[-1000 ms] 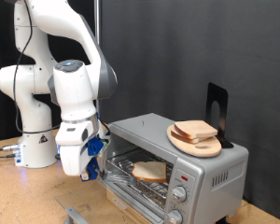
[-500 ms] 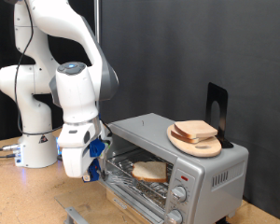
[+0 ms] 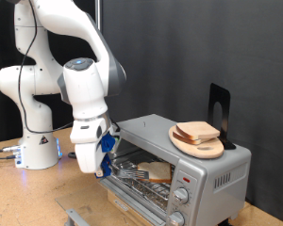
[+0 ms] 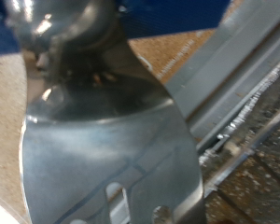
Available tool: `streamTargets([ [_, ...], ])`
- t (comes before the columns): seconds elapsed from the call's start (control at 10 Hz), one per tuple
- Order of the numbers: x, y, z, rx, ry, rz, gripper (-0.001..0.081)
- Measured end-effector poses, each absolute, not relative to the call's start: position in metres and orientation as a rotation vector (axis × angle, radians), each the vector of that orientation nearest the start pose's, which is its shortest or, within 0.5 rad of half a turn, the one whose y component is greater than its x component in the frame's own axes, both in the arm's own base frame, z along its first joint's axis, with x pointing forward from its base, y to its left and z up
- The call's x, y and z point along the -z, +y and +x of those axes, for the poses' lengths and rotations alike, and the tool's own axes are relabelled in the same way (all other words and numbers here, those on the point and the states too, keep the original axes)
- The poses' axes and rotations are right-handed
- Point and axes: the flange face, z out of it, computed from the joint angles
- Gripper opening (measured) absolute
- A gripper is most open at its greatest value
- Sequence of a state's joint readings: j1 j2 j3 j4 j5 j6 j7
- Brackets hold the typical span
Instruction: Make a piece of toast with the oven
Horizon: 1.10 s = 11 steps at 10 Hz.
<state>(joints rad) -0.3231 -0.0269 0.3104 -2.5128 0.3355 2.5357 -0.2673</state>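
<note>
The silver oven (image 3: 213, 166) stands at the exterior view's right with its door (image 3: 77, 216) folded down. One piece of toast (image 3: 159, 170) lies on the wire rack inside. My gripper (image 3: 102, 160) is at the oven's mouth, shut on a slotted metal spatula (image 3: 132, 173) whose blade reaches in over the rack to the slice's near edge. In the wrist view the spatula blade (image 4: 112, 159) fills the picture, with the oven's metal frame (image 4: 243, 79) beside it. The toast does not show in the wrist view.
A round wooden plate (image 3: 209, 149) with a few more bread slices (image 3: 196, 131) sits on the oven's top, next to a black upright stand (image 3: 219, 111). Two knobs (image 3: 182, 196) are on the oven's front. The robot's base (image 3: 33, 151) stands on the wooden table at the left.
The arm has shifted slightly to the exterior view's right and brought the spatula a little farther over the rack. The toast has not moved.
</note>
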Motion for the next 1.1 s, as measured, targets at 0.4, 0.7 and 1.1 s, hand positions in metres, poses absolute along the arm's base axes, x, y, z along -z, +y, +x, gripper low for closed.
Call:
streamTargets([
  [0.4, -0.298, -0.006, 0.463, 0.089, 0.026, -2.948, 0.0482],
  [0.7, -0.306, -0.021, 0.453, 0.084, -0.002, -2.931, 0.0478],
  [1.1, -0.309, -0.029, 0.442, 0.090, -0.016, -2.927, 0.0469],
])
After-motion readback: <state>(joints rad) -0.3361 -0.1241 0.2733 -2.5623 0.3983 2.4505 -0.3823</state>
